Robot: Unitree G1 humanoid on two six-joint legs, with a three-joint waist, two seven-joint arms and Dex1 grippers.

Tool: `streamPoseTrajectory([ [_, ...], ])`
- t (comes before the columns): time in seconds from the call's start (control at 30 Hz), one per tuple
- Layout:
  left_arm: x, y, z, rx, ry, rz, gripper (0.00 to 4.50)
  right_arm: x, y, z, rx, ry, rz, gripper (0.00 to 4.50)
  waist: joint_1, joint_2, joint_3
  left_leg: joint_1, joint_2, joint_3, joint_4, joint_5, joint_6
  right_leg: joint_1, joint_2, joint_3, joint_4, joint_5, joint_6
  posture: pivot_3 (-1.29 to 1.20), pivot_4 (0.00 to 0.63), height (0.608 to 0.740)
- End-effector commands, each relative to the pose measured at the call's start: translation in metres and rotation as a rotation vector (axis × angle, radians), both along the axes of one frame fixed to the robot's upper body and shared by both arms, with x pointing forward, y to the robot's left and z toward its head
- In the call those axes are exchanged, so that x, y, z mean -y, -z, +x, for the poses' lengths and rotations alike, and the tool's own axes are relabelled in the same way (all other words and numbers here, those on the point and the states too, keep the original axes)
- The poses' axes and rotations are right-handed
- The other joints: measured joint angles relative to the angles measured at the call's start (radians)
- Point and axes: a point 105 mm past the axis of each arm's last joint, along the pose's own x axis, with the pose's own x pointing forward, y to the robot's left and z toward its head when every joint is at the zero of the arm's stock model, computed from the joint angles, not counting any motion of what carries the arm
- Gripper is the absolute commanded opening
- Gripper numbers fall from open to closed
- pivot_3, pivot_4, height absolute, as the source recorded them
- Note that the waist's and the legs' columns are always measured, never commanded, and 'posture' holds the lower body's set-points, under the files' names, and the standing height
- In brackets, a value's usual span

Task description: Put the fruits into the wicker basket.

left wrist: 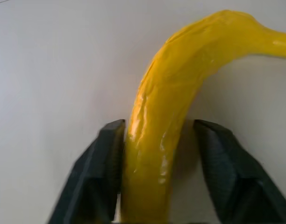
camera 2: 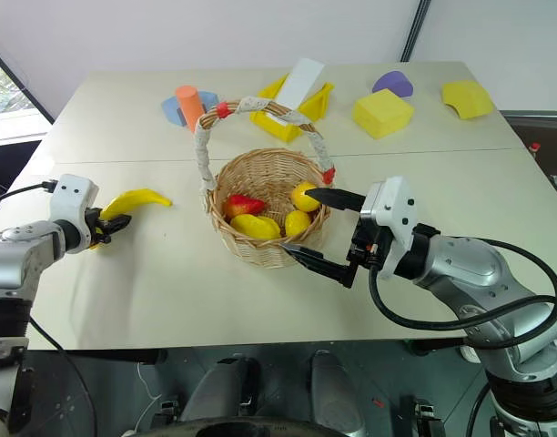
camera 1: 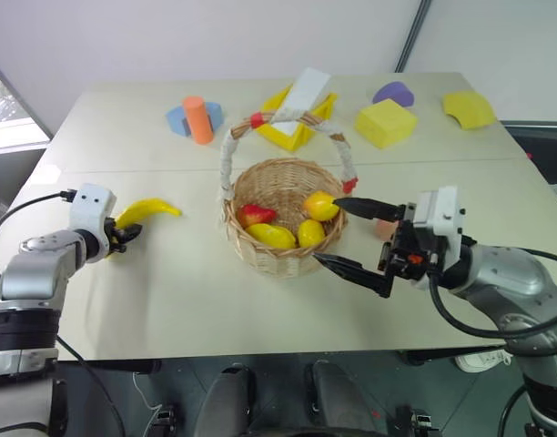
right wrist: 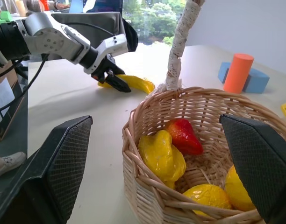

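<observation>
One banana lies between the left end effector fingers, half open. Its long axis points toward the wicker basket. Right end effector gapes wide, empty.

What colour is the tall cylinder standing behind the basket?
Orange; the cylinder shows best in the right wrist view, beyond the wicker basket.

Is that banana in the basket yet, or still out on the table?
Out. The banana lies on the table, beside the wicker basket, between the left pincer's fingers.
</observation>
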Motion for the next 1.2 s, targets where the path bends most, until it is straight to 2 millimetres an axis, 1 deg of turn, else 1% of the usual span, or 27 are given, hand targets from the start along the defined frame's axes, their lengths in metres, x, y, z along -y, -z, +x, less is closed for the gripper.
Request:
streamPoseTrajectory([
  [0.03, -0.006, -0.011, 0.0, 0.043, -0.023, 0.021, 0.57, -0.002, -0.008, -0.002, 0.051, -0.015, 0.008, 4.5, 0.0, 0.0, 0.0, 0.0, 0.0, 0.0, 0.0, 0.0, 0.0, 0.0, 0.0, 0.0, 0.0, 0.0, 0.0, 0.0, 0.15, 0.74],
  [0.07, -0.01, -0.012, -0.001, 0.048, -0.039, 0.029, 0.47, -0.002, -0.008, -0.002, 0.056, -0.011, 0.005, 4.5, 0.0, 0.0, 0.0, 0.0, 0.0, 0.0, 0.0, 0.0, 0.0, 0.0, 0.0, 0.0, 0.0, 0.0, 0.0, 0.0, 0.15, 0.74],
  [0.13, -0.015, -0.02, -0.001, 0.091, -0.051, 0.033, 0.46, 0.0, -0.009, -0.001, 0.066, 0.0, -0.002, 4.5, 0.0, 0.0, 0.0, 0.0, 0.0, 0.0, 0.0, 0.0, 0.0, 0.0, 0.0, 0.0, 0.0, 0.0, 0.0, 0.0, 0.15, 0.74],
  [0.17, -0.013, -0.029, -0.002, 0.143, -0.026, 0.032, 0.46, 0.003, -0.01, 0.0, 0.069, 0.008, -0.006, 4.5, -0.001, 0.0, 0.0, 0.0, 0.0, 0.0, 0.0, 0.0, 0.0, 0.0, 0.0, 0.0, 0.0, 0.0, 0.0, 0.0, 0.15, 0.74],
  [0.2, -0.007, -0.04, -0.004, 0.206, 0.023, 0.0, 0.46, 0.006, -0.01, 0.001, 0.074, 0.018, -0.014, 4.5, -0.001, 0.0, 0.0, 0.0, 0.0, 0.0, 0.0, 0.0, 0.0, 0.0, 0.0, 0.0, 0.0, 0.0, 0.0, 0.0, 0.15, 0.74],
  [0.23, 0.007, -0.057, -0.012, 0.291, 0.127, -0.039, 0.46, 0.012, -0.011, 0.003, 0.078, 0.039, -0.023, 4.5, -0.002, 0.0, 0.0, 0.0, 0.0, 0.0, 0.0, 0.0, 0.0, 0.0, 0.0, 0.0, 0.0, 0.0, 0.0, 0.0, 0.15, 0.74],
  [0.27, 0.017, -0.069, -0.02, 0.345, 0.202, -0.06, 0.46, 0.016, -0.012, 0.005, 0.08, 0.053, -0.03, 4.5, 0.0, 0.0, 0.0, -0.001, 0.0, 0.0, 0.0, 0.0, 0.0, -0.001, -0.001, 0.0, 0.0, 0.0, 0.0, 0.0, 0.15, 0.74],
  [0.3, 0.029, -0.078, -0.029, 0.379, 0.275, -0.118, 0.46, 0.02, -0.012, 0.006, 0.081, 0.067, -0.034, 4.5, 0.001, 0.0, 0.0, -0.001, 0.0, 0.0, 0.0, 0.0, 0.0, -0.001, -0.002, 0.0, 0.0, 0.0, 0.0, 0.0, 0.15, 0.74],
  [0.37, 0.064, -0.095, -0.053, 0.393, 0.465, -0.301, 0.46, 0.032, -0.013, 0.012, 0.076, 0.114, -0.047, 4.5, 0.004, 0.0, 0.0, -0.001, 0.0, 0.001, 0.0, 0.0, 0.0, -0.001, -0.003, 0.0, -0.002, 0.0, 0.0, 0.0, 0.15, 0.74],
  [0.43, 0.095, -0.107, -0.07, 0.395, 0.631, -0.339, 0.46, 0.041, -0.013, 0.016, 0.075, 0.143, -0.057, 4.5, 0.006, 0.0, 0.0, -0.001, 0.0, 0.001, 0.0, 0.0, 0.0, 0.0, -0.004, 0.0, -0.002, 0.0, 0.0, 0.0, 0.15, 0.74],
  [0.53, 0.14, -0.104, -0.077, 0.314, 0.791, -0.281, 0.46, 0.048, -0.009, 0.019, 0.068, 0.164, -0.073, 4.5, 0.007, 0.0, 0.0, -0.001, 0.0, 0.001, 0.0, 0.0, 0.0, 0.001, -0.004, -0.001, -0.002, 0.0, -0.001, 0.0, 0.15, 0.74],
  [0.6, 0.166, -0.104, -0.076, 0.305, 0.868, -0.253, 0.46, 0.05, -0.009, 0.02, 0.068, 0.171, -0.076, 4.5, 0.004, 0.0, 0.0, 0.0, -0.001, 0.001, 0.0, 0.0, 0.0, 0.002, -0.003, -0.002, -0.002, 0.0, 0.0, 0.0, 0.15, 0.74],
  [0.7, 0.203, -0.109, -0.067, 0.342, 0.933, -0.262, 0.46, 0.051, -0.009, 0.021, 0.077, 0.183, -0.073, 4.5, 0.004, -0.001, 0.0, 0.0, -0.001, 0.001, 0.0, 0.0, 0.0, 0.002, -0.002, -0.002, -0.002, 0.0, 0.0, 0.0, 0.15, 0.74],
  [0.77, 0.223, -0.109, -0.054, 0.368, 0.937, -0.206, 0.46, 0.05, -0.009, 0.02, 0.081, 0.191, -0.068, 4.5, 0.001, -0.001, 0.0, 0.0, -0.001, 0.001, 0.001, 0.0, 0.0, 0.002, -0.001, -0.002, -0.001, 0.0, 0.0, 0.0, 0.15, 0.74],
  [0.8, 0.23, -0.107, -0.046, 0.374, 0.93, -0.17, 0.46, 0.049, -0.009, 0.02, 0.084, 0.196, -0.064, 4.5, 0.001, -0.001, 0.0, 0.0, -0.001, 0.001, 0.001, 0.0, 0.0, 0.002, 0.0, -0.001, -0.001, 0.0, 0.0, 0.0, 0.15, 0.74],
  [0.87, 0.24, -0.103, -0.038, 0.377, 0.93, -0.126, 0.46, 0.048, -0.009, 0.019, 0.087, 0.206, -0.06, 4.5, -0.002, -0.001, 0.0, 0.0, 0.0, 0.001, 0.001, 0.0, 0.0, 0.002, 0.001, -0.001, -0.001, 0.0, 0.0, 0.0, 0.15, 0.74],
  [0.93, 0.246, -0.1, -0.035, 0.378, 0.943, -0.106, 0.46, 0.049, -0.008, 0.018, 0.088, 0.216, -0.058, 4.5, -0.005, -0.001, 0.0, 0.001, 0.0, 0.002, 0.001, 0.0, 0.0, 0.002, 0.003, 0.0, 0.0, 0.0, 0.0, 0.0, 0.15, 0.74],
  [1.03, 0.248, -0.099, -0.035, 0.386, 0.952, -0.095, 0.46, 0.049, -0.008, 0.017, 0.087, 0.221, -0.058, 4.5, -0.003, -0.001, 0.0, 0.001, 0.001, 0.002, 0.001, 0.0, 0.0, 0.002, 0.003, 0.0, 0.0, 0.0, 0.0, 0.0, 0.15, 0.74],
  [1.1, 0.249, -0.102, -0.033, 0.391, 0.956, -0.113, 1.52, 0.058, -0.004, 0.021, 0.073, 0.285, -0.056, 4.5, 0.001, -0.001, 0.0, 0.001, 0.0, 0.002, 0.001, 0.0, 0.0, 0.002, 0.003, 0.0, 0.0, 0.0, 0.0, 0.0, 0.15, 0.74],
  [1.17, 0.248, -0.104, -0.033, 0.396, 0.964, -0.117, 2.42, 0.071, 0.008, 0.031, 0.037, 0.375, -0.076, 4.5, 0.003, -0.001, 0.0, 0.001, 0.0, 0.002, 0.001, 0.0, 0.0, 0.002, 0.003, 0.0, 0.0, 0.0, 0.0, 0.0, 0.15, 0.74],
  [1.2, 0.246, -0.106, -0.034, 0.401, 0.96, -0.128, 2.96, 0.077, 0.015, 0.036, 0.023, 0.416, -0.087, 4.5, 0.002, -0.001, 0.0, 0.001, 0.0, 0.002, 0.002, 0.0, 0.0, 0.002, 0.002, 0.0, 0.0, 0.0, 0.0, 0.0, 0.15, 0.74],
])
